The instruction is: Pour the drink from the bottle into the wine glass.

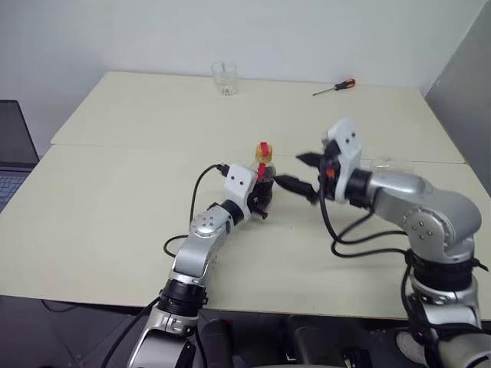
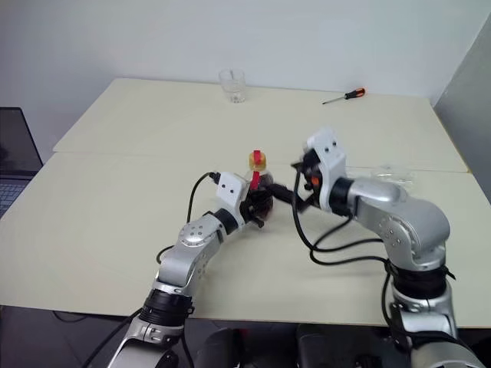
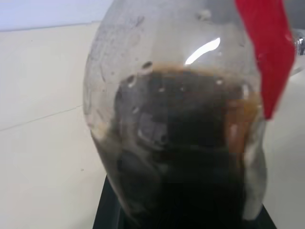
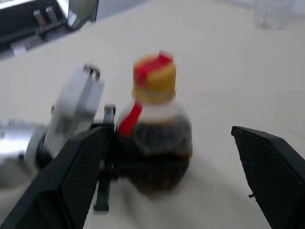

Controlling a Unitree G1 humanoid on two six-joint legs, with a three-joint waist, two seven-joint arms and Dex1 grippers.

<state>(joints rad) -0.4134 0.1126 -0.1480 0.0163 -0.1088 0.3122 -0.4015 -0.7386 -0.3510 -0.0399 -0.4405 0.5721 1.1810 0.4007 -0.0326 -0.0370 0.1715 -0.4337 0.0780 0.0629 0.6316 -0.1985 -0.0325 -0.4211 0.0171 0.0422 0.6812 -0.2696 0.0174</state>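
Bottle (image 1: 263, 178) was held upright above the middle of the table (image 1: 115, 199), and I had my left gripper (image 1: 261, 201) clamped on its bulbous base. Dark drink (image 3: 190, 143) filled the lower part of it, and the yellow-orange cap (image 4: 154, 76) with its red strip was on. My right gripper (image 1: 304, 172) hung just beside the bottle on its right, fingers spread wide, holding nothing. Near the table's right edge, partly behind my right arm, I saw something clear but could not make it out. A tumbler (image 1: 225, 78) and a screwdriver (image 1: 334, 87) lay at the far edge.
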